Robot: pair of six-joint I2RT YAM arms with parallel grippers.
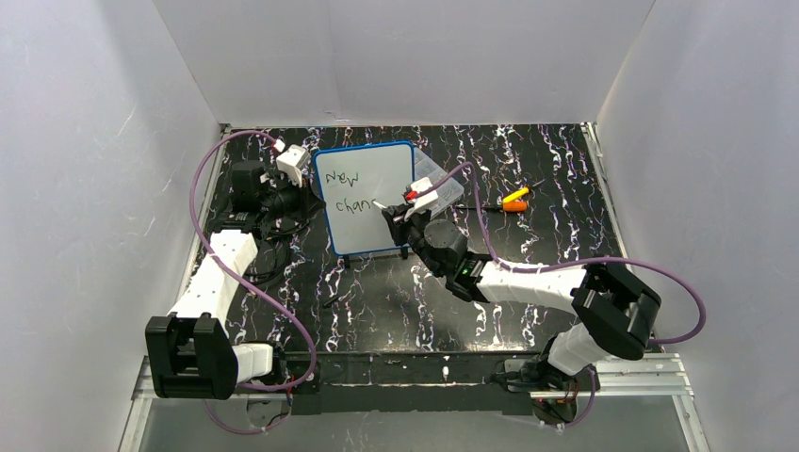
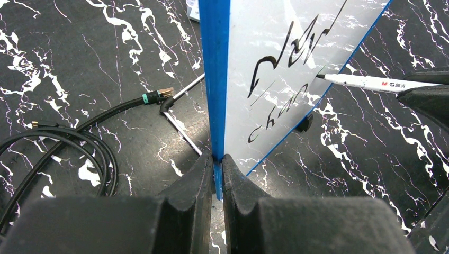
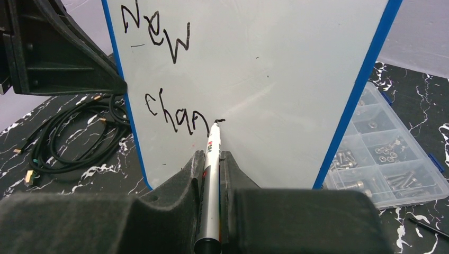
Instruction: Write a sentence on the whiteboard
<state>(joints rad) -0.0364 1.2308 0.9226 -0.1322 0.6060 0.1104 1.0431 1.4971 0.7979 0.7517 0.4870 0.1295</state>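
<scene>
Whiteboard (image 1: 377, 179) is held upright over the counter (image 1: 424, 311), its edge pinched in the left pincer (image 2: 217, 159), facing the right pincer (image 3: 210, 156), whose pinched marker (image 3: 214, 140) tips just right of the sentence (image 3: 177, 116), blank surface rightward.

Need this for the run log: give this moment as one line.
left tool: shut on whiteboard edge | right tool: shut on pen, tip at whiteboard | sentence: reads New chan, unfinished
</scene>
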